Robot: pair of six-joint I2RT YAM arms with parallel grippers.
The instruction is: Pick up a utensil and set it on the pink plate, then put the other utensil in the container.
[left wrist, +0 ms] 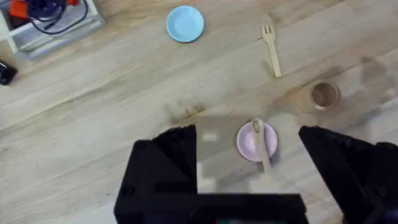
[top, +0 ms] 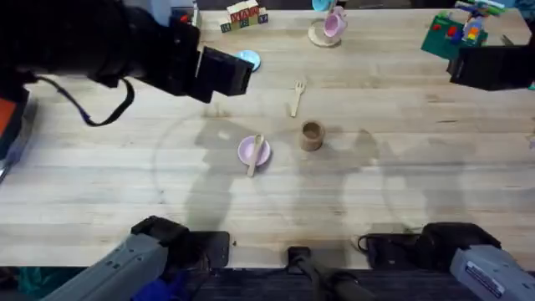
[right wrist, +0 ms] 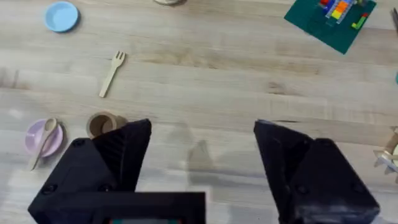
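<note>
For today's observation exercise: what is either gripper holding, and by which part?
Nothing. The left gripper and right gripper are both open and empty; the spoon lies on the pink plate.

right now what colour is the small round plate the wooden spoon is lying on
Pink: the small round plate shows best in the left wrist view.

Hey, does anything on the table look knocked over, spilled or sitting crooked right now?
Nothing looks spilled or toppled. The spoon lies across the pink plate, its handle overhanging the rim toward the arms' bases. The fork lies flat on the table, apart from the upright wooden cup. Both pincers are open and hold nothing.
</note>
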